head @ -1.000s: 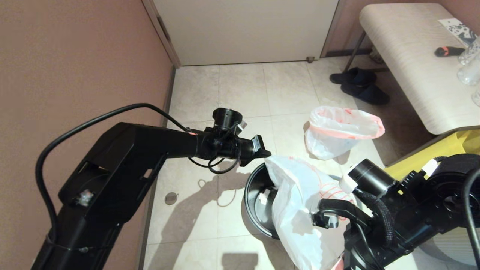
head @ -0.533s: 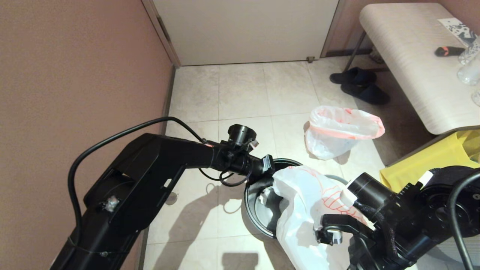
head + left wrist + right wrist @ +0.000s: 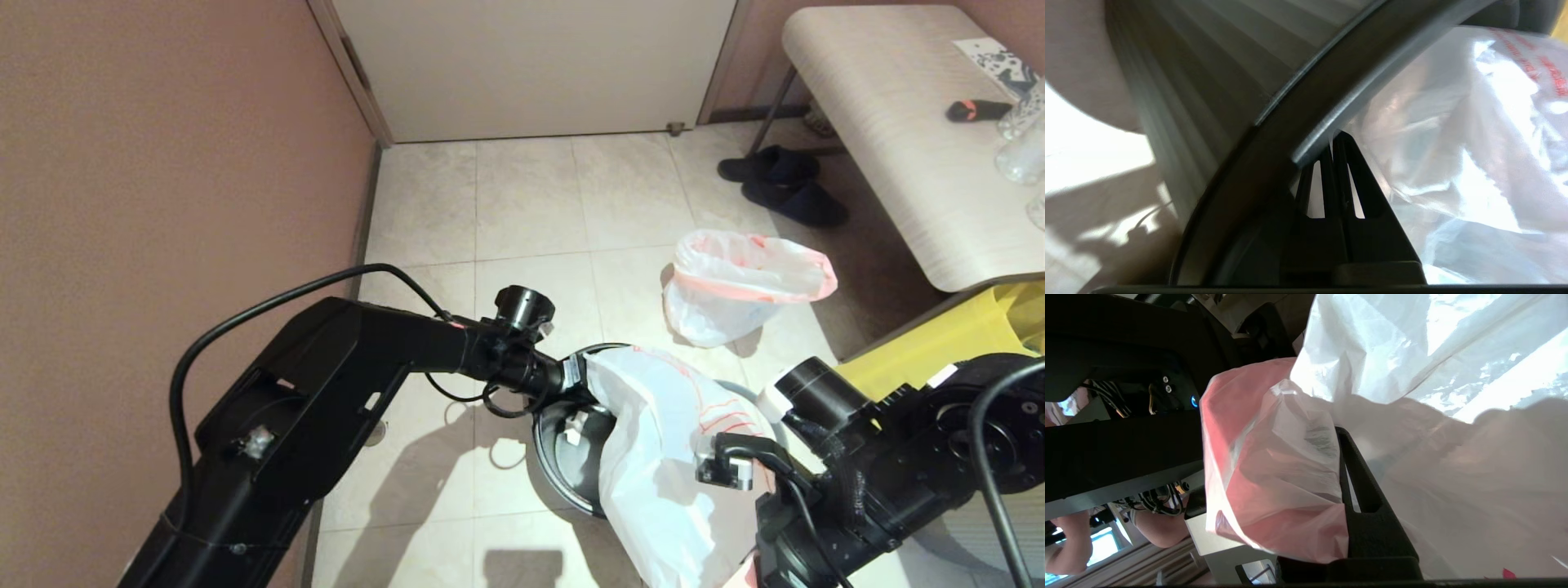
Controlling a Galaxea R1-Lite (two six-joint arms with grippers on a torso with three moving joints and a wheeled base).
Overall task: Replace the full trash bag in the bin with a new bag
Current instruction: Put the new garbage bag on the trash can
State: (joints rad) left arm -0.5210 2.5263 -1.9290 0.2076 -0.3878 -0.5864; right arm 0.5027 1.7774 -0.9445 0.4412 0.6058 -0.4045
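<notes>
Floor: pale tiles (image 3: pixel 522 204) run from the brown wall on the robot's left to a white door at the far end.
Bench: a light wooden bench (image 3: pixel 898 122) stands along the far right edge of the floor, with dark slippers (image 3: pixel 784 188) beside its leg.
Yellow bag: a big yellow bag (image 3: pixel 947 335) sits by the near end of the bench.
Left arm: it reaches across from the left side, and the left gripper (image 3: pixel 575 374) sits at the bin's far left rim. In the left wrist view its two fingers (image 3: pixel 1349 171) are pressed together right at the rim, with the thin white plastic just beside them. I cannot tell if plastic is pinched between them.
Right arm: it comes in from the near right corner. The right gripper (image 3: pixel 1340 435) is closed on the pink rim band of the new bag.
New bag: the limp white bag (image 3: pixel 661 457) with red print hangs stretched between both grippers, draped over the bin's right side.
Full bag: the full trash bag (image 3: pixel 739 282) sits on the floor beyond the bin, apart from it, mouth open.
Bin: the black bin (image 3: pixel 563 457) stands on the floor in the middle, near the robot, with its left half showing open.
</notes>
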